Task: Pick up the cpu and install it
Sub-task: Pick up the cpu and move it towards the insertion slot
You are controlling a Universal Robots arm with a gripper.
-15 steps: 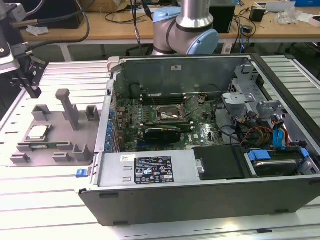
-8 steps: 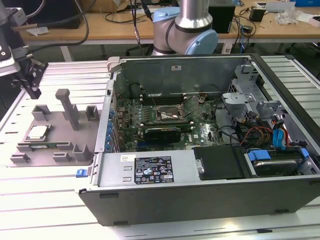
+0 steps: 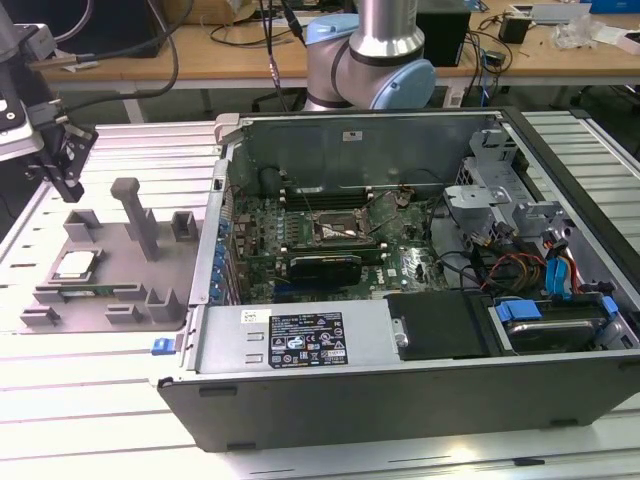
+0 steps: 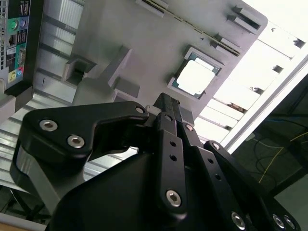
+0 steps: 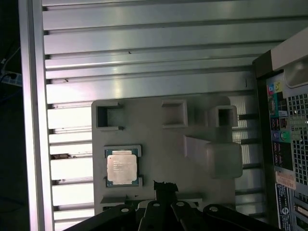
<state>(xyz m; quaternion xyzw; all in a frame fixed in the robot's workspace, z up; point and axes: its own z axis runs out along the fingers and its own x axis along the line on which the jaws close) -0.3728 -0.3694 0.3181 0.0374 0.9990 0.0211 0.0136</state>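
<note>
Cpu point(image 5: 121, 168) lies flat in a square recess of the grey tray point(image 5: 159, 144), as both wrist views show you; the exterior view adds the open computer case point(image 3: 300, 145) beside that tray; gripper point(image 5: 165, 185) hangs above, claw pressed together, clear of the cpu.

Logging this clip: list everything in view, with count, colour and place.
cpu: one, silver, in a recess of the tray.
tray: one, grey, on the table, at the exterior view's left of the case.
case: one, dark grey, open.
socket frame: one, dark, mid-motherboard inside the case.
table: one, silvery slats.
arm: one, silver and blue, behind the case.
claw: one, black, shut, empty, above the tray, apart from the cpu.
</note>
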